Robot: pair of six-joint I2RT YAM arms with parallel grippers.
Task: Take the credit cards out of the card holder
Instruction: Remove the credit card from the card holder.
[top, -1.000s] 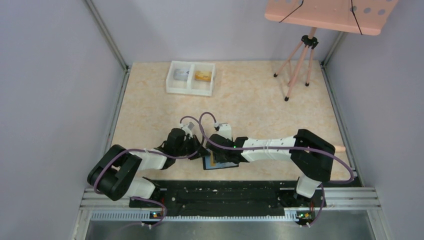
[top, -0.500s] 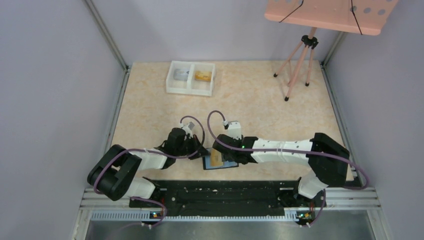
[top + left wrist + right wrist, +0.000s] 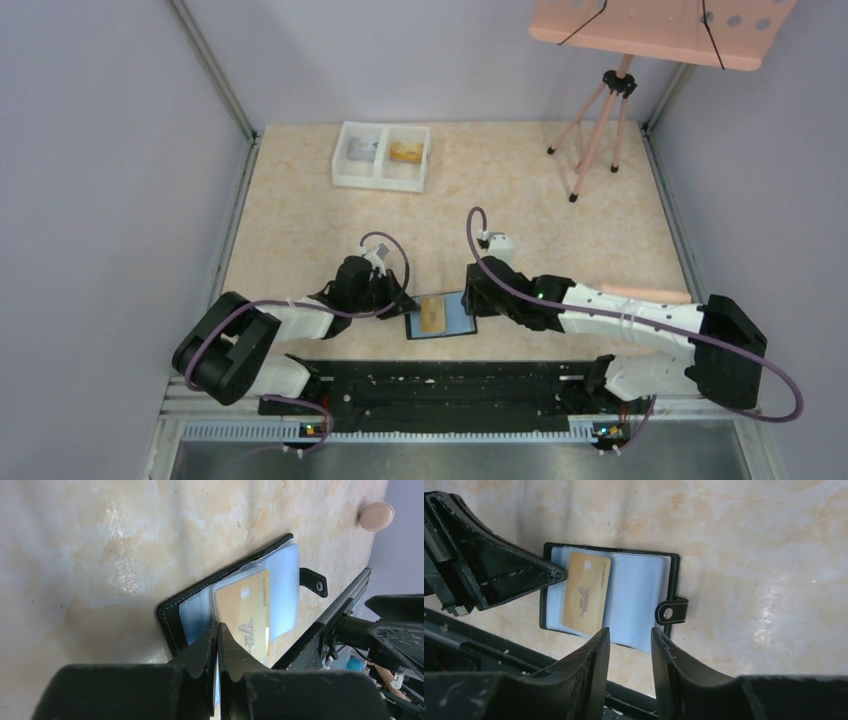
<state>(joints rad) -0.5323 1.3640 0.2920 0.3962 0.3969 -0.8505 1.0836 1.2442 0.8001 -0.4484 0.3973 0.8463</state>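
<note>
Left wrist view: left hand (image 3: 218, 630) clenched on card holder (image 3: 285, 580) sleeve edge, beside gold card (image 3: 247, 612); right hand (image 3: 630, 632) released above. Risk: pinch slips, holder drags along with card.

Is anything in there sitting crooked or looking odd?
No: the gold credit card lies on the open card holder, about square with its edges, and one end reaches the holder's black border. Nothing stands out.
</note>
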